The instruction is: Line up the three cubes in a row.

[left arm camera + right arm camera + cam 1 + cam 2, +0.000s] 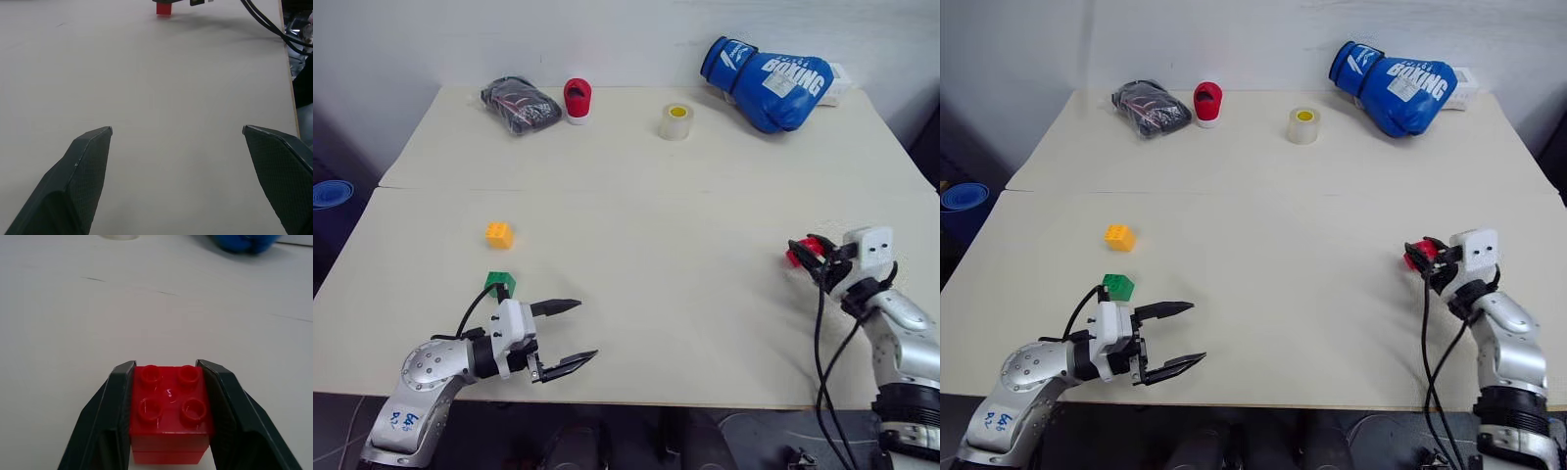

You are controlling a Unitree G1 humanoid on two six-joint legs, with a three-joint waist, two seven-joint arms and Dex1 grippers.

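Right wrist view has the right gripper [166,377] clamped on the glossy red studded plastic brick [168,411], well right of the orange-yellow studded brick [499,235]. Just nearer than that landmark sits the green studded brick [500,284], then the left gripper [570,334] (jaws spread, empty) by the cream table's [685,323] near edge, bare matte surface between.

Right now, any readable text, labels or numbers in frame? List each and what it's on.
"BOXING": white patch on the blue glove, at the table's far edge.
White mark on the glove's cuff: a logo, not readable.
Blue handwriting on the left arm's label: too blurred to read.
Tape roll, red-and-white cylinder, bricks: no text visible.
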